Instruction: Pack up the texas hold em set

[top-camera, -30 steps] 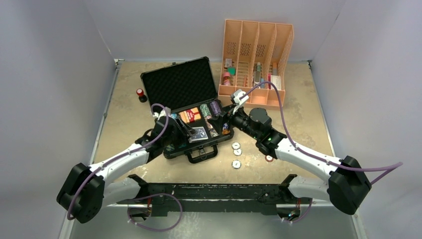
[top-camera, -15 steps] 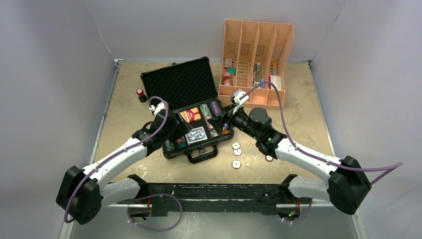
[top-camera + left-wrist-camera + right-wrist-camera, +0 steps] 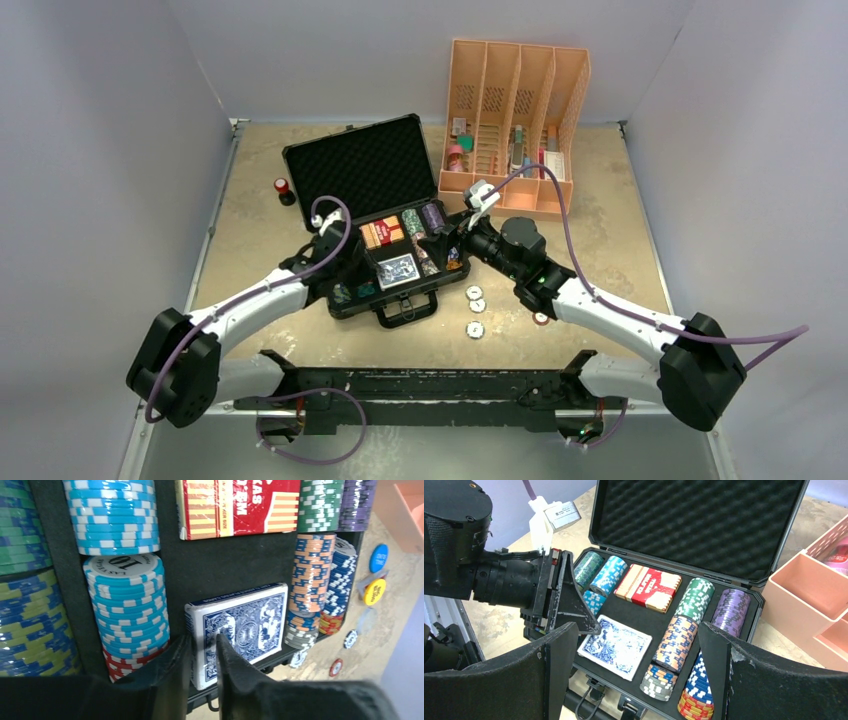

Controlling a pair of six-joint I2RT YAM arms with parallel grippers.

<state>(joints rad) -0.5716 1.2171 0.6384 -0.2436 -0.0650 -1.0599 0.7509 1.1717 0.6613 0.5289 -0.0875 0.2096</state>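
The blue card deck (image 3: 245,630) lies face-flat in the near middle pocket of the briefcase (image 3: 360,170). It sits a little askew, and its near edge seems to ride on the pocket's rim instead of lying down in it. That is probably why your left pincer (image 3: 202,647) hangs at the deck's near-left corner. Its fingers (image 3: 175,675) are drawn close, with only a slim gap between them. You cannot tell from either wrist view whether they pinch the corner or only nudge it.

Behind the blue deck, the red deck (image 3: 235,505) sits squarely in the far pocket. On both sides the poker chips (image 3: 127,600) lie on edge in long rows along their channels, low enough for the foam lid to close over them.

The lid stands open and leans back, which leaves both arms free access to the tray. The case sits in the middle of the surface (image 3: 600,200) with its handle toward the arms.

Your right pincer (image 3: 638,630) hovers over the case's right side, spread wide and holding nothing. This looks like a waiting pose that leaves the left arm room to work.

Just off the case's near-right corner, a few small round dealer buttons (image 3: 474,293) lie loose on the surface, not yet packed. They are the natural next job for that open right pincer.

The orange desk organizer (image 3: 515,70) stands behind the case to the right and plays no part in this.
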